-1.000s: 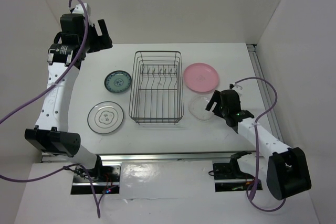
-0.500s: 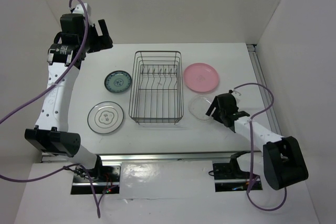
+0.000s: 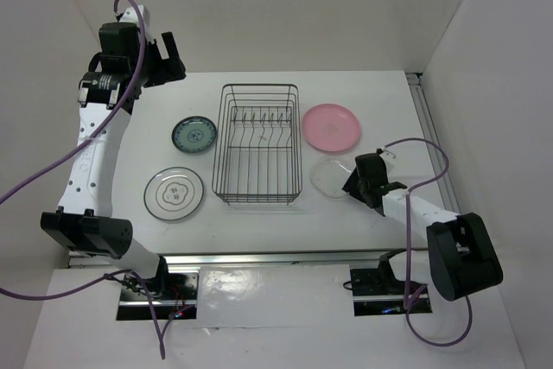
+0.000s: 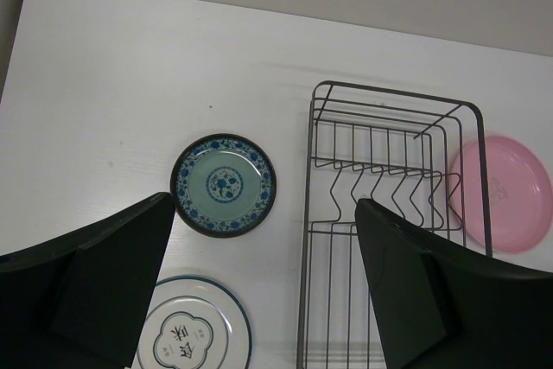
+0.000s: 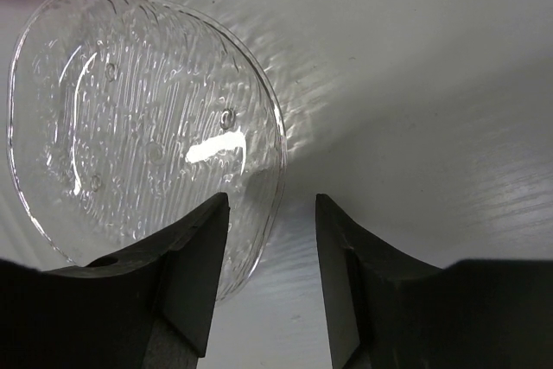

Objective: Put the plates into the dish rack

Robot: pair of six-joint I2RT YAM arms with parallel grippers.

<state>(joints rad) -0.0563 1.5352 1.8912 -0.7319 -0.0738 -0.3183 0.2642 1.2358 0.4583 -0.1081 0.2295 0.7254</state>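
Left wrist view: the ringed white plate at 7 o'clock runs off the bottom edge, its left rim tucked behind a finger of the left gripper. The pink plate at 3 o'clock is clipped by the right edge. The near end of the dish rack is cut off at 6 o'clock, part of it behind the other finger.

Right wrist view: the wavy glass plate has its rim at 6 o'clock hidden behind a finger of the right gripper. Whether the pads touch it cannot be told. Only a pink sliver shows at 11 o'clock.
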